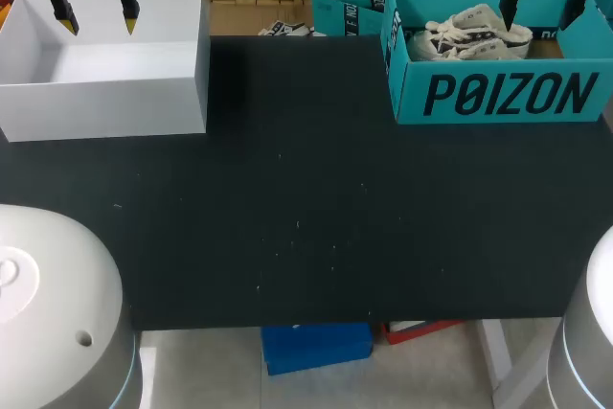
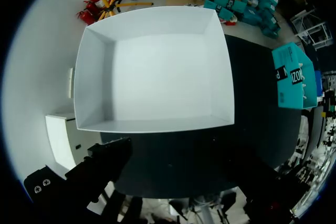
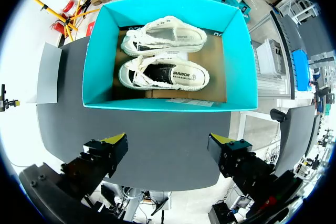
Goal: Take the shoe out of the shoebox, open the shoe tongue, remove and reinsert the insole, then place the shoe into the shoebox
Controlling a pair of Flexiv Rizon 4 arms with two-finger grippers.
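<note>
Where one shoebox (image 3: 101, 56) sits, two shoes (image 3: 164, 74) lie inside.

Bright, even light from overhead here, no hard shadows anywhere. The black counter (image 1: 306, 208) soaks it up: matte, no glare, only a few pale specks catching light. The white box (image 2: 157, 66) is close to washed out on its floor, with one inner wall a soft grey. Inside the teal shoebox (image 3: 168, 100) the shoes (image 3: 163, 74) are well lit, with faint shade along the near wall. From both wrists, straight box edges bow outward.
</note>
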